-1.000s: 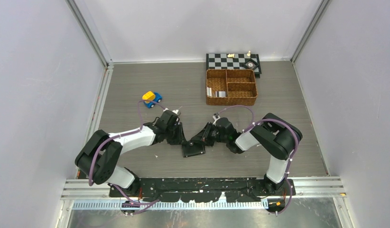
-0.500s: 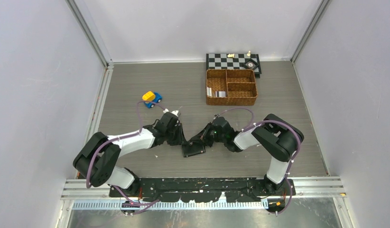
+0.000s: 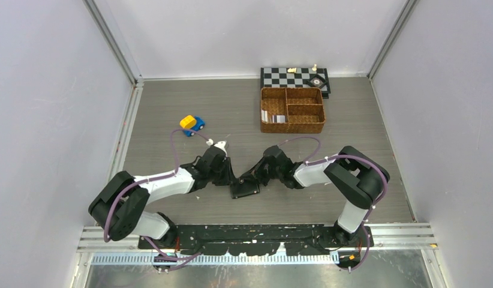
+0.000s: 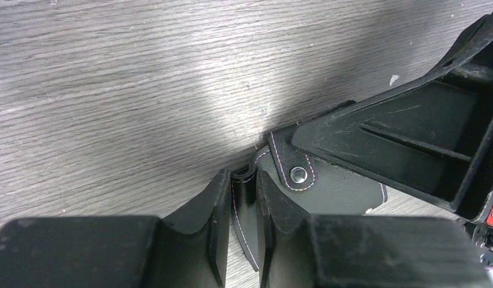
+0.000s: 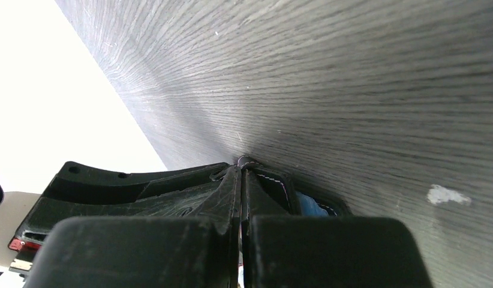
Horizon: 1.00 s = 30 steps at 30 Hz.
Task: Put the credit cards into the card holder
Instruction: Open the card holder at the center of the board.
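**Item 1: card holder**. Black leather with pale stitching and a metal snap on its tab. It lies on the table near the middle of the near edge, between the two arms. A glimpse of bluish plastic shows inside in the right wrist view. No card is seen in it.

**Item 2: left claw**. It comes in from the left, and its fingers are clamped on a stitched leather edge of the card holder.

**Item 3: right claw**. It comes in from the right, tip to tip with the left one. Its fingers are pressed fully together, with a thin stitched flap by the snap tab apparently pinched between them.

**Item 4: credit cards**. A small pale and grey stack in the left compartment of the wicker basket. They are well apart from both claws, further up the table and to the right. Their long axis cannot be told.

**Item 5: also present.** A toy car and a chessboard.

**Assessment.** The step in hand looks like spreading the holder open, since each claw has a flap at the shared far edge and would pull to its own side. The cards are not yet fetched. The right arm is the nearer to the basket, so the left claw would likely be the one to keep the holder.
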Each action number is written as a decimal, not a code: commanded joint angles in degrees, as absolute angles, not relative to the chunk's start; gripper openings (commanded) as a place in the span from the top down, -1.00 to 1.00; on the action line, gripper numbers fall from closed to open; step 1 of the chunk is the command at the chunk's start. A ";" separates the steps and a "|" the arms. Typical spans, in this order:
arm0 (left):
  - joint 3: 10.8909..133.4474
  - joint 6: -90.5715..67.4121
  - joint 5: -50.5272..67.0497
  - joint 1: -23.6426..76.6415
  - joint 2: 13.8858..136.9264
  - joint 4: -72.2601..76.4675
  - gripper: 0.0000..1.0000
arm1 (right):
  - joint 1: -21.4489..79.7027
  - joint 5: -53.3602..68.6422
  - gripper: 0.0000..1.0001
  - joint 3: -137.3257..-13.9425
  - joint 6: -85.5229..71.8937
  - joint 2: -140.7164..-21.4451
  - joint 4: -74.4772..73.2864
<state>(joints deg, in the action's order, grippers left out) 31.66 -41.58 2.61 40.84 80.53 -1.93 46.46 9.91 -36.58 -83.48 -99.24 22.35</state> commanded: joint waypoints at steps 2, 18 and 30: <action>27.32 -40.62 2.94 44.08 84.80 -3.21 0.80 | 47.76 4.81 0.99 -37.81 -87.41 -97.60 17.94; 24.26 -40.52 0.89 48.83 83.86 2.83 0.84 | 49.16 -2.65 0.99 -40.55 -95.42 -95.35 11.46; 21.95 -39.79 -3.27 52.76 82.54 5.69 0.88 | 50.09 -6.87 0.99 -44.08 -98.96 -95.18 7.25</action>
<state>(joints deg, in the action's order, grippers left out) 25.63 -41.04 -9.30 49.21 79.48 12.14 49.67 -1.58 -41.30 -96.12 -96.53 7.44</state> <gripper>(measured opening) 0.166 0.021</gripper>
